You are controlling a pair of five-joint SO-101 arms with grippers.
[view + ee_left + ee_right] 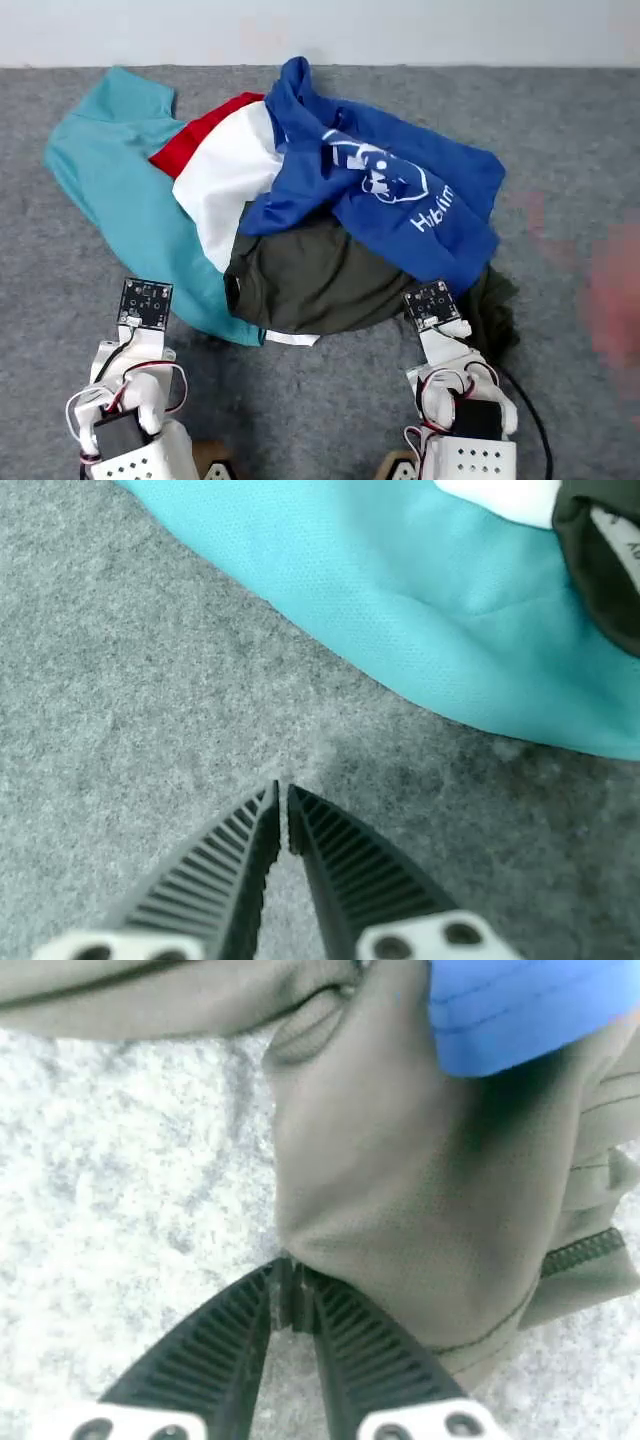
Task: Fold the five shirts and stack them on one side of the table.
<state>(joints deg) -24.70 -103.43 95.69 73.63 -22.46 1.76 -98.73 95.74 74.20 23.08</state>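
With left hand [283, 794] and right hand [292, 1272] both clenched, best peel the topmost blue shirt [400, 195] off first.

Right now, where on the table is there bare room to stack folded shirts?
Bare mat right of the blue shirt, and a strip on the near side of the olive shirt. The pile crowds the centre and left.
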